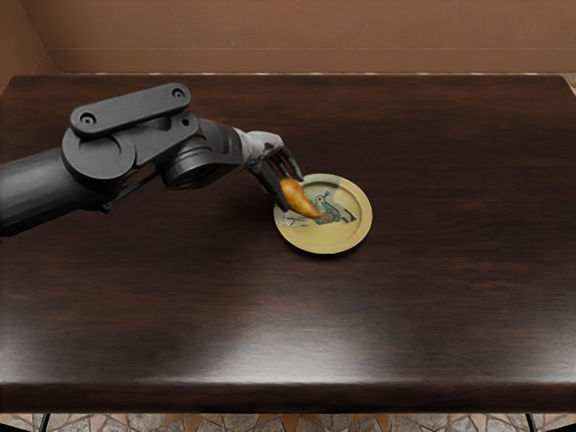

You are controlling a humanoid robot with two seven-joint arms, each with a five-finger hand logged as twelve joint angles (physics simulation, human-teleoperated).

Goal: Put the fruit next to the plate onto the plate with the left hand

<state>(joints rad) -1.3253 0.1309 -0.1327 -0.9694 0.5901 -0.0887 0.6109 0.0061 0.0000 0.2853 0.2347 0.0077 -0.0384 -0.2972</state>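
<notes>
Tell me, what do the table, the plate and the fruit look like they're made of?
Table: dark wood, probably varnished; faint grain streaks and a soft sheen show.
Plate: likely glazed ceramic; smooth yellow rim, with a painted bird in the middle.
Fruit: smooth orange skin with a slight gloss, held by the left hand. This being a render, it could as well be plastic.

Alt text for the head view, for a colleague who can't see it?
The left hand, reaching in from the left, grips an elongated orange fruit by one end over the left side of a round yellow plate with a bird picture. The plate sits on a dark wooden table.
</notes>
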